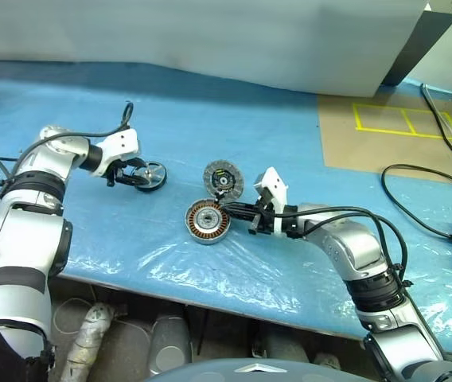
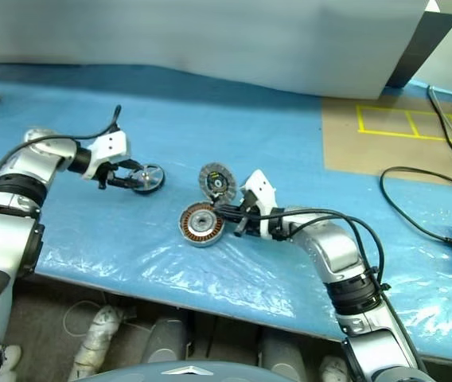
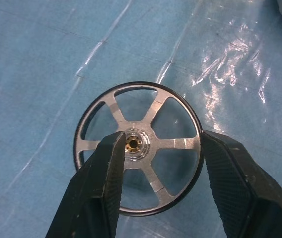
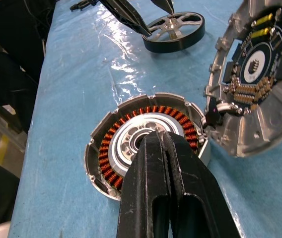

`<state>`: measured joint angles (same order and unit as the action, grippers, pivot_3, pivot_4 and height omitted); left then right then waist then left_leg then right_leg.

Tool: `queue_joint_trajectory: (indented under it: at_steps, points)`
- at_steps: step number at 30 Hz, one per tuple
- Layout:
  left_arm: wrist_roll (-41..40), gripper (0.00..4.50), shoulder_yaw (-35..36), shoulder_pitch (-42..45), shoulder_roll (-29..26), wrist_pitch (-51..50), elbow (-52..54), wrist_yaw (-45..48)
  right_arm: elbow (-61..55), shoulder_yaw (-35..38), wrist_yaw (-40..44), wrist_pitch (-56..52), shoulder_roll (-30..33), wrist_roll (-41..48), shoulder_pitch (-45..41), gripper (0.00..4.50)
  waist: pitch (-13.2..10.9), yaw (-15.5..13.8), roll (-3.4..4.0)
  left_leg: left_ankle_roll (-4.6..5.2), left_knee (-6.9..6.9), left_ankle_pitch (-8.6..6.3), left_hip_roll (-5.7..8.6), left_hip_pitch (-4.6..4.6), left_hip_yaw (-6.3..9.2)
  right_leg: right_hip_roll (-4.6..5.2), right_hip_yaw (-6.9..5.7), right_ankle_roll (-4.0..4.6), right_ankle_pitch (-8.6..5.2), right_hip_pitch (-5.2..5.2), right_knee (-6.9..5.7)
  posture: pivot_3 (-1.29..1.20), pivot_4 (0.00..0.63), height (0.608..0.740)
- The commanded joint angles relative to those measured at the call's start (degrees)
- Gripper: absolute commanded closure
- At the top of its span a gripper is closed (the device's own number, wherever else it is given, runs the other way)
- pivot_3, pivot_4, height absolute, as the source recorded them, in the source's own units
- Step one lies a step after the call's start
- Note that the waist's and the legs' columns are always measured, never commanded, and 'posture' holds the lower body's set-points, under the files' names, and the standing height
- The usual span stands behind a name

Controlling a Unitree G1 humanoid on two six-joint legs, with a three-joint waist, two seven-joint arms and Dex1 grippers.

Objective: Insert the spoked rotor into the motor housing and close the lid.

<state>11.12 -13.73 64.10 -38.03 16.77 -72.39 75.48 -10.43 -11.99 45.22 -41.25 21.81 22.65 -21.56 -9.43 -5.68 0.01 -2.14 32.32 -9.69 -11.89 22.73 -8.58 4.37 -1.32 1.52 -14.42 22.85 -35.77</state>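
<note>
Spoked rotor (image 3: 138,148) is straddled by the spread left end effector (image 3: 161,163); slipping is risked. Right end effector (image 4: 168,163), pressed together, could nudge the motor housing (image 4: 148,144).

Spoked rotor (image 3: 138,148) flat on worktop to my left; motor housing (image 1: 207,221) open, copper windings up, lying centre; lid (image 1: 223,179) tilted just behind, its edge touching the housing.

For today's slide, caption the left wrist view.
Open pincer straddling a spoked wheel on blue plastic sheeting.
</note>
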Motion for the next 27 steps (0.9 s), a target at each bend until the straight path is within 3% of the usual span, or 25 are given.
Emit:
queue_joint_trajectory:
  at_steps: [1, 16, 19, 23, 27]
  points:
    - [1.7, 1.99, 0.0, 0.7, -0.1, 0.9, -0.8, -2.7, -4.0, 0.9, -1.0, 0.6, 0.4, 0.4, 0.5, 4.44, 0.0, 0.0, 0.0, 0.0, 0.0, 0.0, 0.0, 0.0, 0.0, 0.0, -0.01, 0.0, 0.0, 0.0, 0.0, 0.0, 0.15, 0.74]
    - [5.0, 1.99, -0.7, -1.5, 1.9, 2.6, -1.9, -5.9, -4.6, 0.6, -3.7, 0.7, 1.2, -0.3, 2.2, 4.44, 0.0, -0.2, 0.0, 0.0, 0.05, 0.0, 0.02, -0.23, 0.02, 0.06, 0.0, -0.05, 0.03, -0.25, -0.02, 0.0, 0.15, 0.74]
    - [4.9, 2.55, -0.7, -1.9, 2.0, 2.9, -2.0, -5.1, -4.6, 0.6, -4.0, 0.7, 1.4, -0.5, 2.3, 4.5, 0.0, -0.2, 0.0, 0.0, 0.02, 0.0, 0.02, -0.34, 0.02, 0.06, 0.0, -0.05, 0.03, -0.35, 0.0, 0.0, 0.15, 0.74]
    - [5.6, 3.75, -1.3, -2.4, 2.0, 2.7, -2.0, -5.8, -4.4, 0.4, -4.3, 1.0, 1.6, -1.0, 2.4, 4.5, 0.0, -0.2, 0.0, 0.0, -0.06, 0.0, 0.04, -0.6, 0.0, 0.08, 0.02, -0.03, 0.02, -0.56, 0.06, 0.0, 0.15, 0.74]
    - [5.0, 3.95, -0.8, -3.2, 1.9, 2.3, -2.0, -4.7, -4.2, 0.1, -4.6, 1.3, 1.4, -1.6, 2.4, 4.5, 0.0, -0.1, 0.0, 0.0, -0.08, 0.0, 0.04, -0.7, -0.01, 0.08, 0.05, 0.1, -0.06, -0.61, 0.05, 0.0, 0.15, 0.74]
